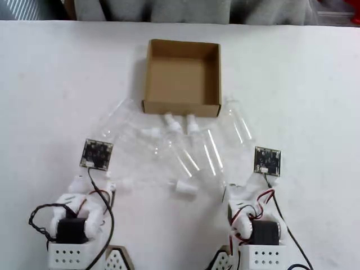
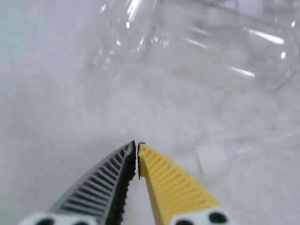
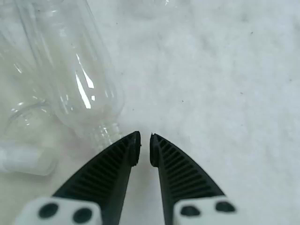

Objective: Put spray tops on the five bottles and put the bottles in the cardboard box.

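clear bottles [image 1: 181, 153] on their sides on the tabletop [image 1: 315, 84], clustered just in front of the cardboard box [image 1: 180, 107]; none inside. two in the middle seemingly capped, white tops toward the box; exact count hard to tell through the clear plastic. loose spray top [image 1: 185, 187] near the cluster, on the arms' side. box upright, open, empty. left gripper [image 2: 137, 149] low near a bottle, fingers pressed together on nothing. right gripper [image 3: 145, 145] just beside a bare bottle neck [image 3: 105, 131], fingers nearly closed, slim gap, nothing held. judged: capping step, early. next: open up, take a loose top, steady a bottle with the other arm.
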You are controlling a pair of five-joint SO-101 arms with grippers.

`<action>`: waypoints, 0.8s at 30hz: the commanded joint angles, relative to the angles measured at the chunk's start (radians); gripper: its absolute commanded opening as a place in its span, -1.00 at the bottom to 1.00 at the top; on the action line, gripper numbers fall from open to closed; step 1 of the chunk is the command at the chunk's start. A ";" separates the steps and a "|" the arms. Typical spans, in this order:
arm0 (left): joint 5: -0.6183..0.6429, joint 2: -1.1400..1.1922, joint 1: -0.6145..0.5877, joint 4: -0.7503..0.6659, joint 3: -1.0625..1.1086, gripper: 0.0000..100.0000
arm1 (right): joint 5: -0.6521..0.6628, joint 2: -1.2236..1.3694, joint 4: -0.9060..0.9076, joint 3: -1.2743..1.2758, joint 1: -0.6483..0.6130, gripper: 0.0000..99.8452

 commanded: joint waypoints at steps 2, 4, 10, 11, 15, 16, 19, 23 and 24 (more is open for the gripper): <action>-0.006 -0.010 -0.010 -0.172 -0.057 -0.95 | -0.002 -0.004 -0.016 0.009 0.010 -0.94; -0.006 -0.010 -0.008 -0.221 -0.057 -0.95 | -0.002 -0.004 -0.016 0.009 0.010 -0.94; -0.008 -0.010 -0.002 -0.250 -0.101 -0.95 | -0.002 -0.004 -0.099 0.005 0.044 -0.94; -0.006 -0.010 -0.001 -0.236 -0.118 -0.95 | -0.002 -0.004 -0.119 0.005 0.065 -0.94; -0.008 -0.005 0.061 -0.135 -0.203 -0.95 | -0.002 -0.004 -0.214 0.008 0.166 -0.94; -0.011 -0.005 0.081 -0.103 -0.227 -0.95 | -0.002 -0.004 -0.228 0.008 0.186 -0.94; -0.061 -0.004 0.137 -0.037 -0.299 -0.95 | -0.002 -0.004 -0.237 0.008 0.208 -0.94; -0.083 0.018 0.160 -0.025 -0.356 -0.95 | -0.002 -0.004 -0.231 0.008 0.214 -0.94; -0.083 0.048 0.160 -0.029 -0.370 -0.95 | -0.002 -0.002 -0.229 0.008 0.216 -0.94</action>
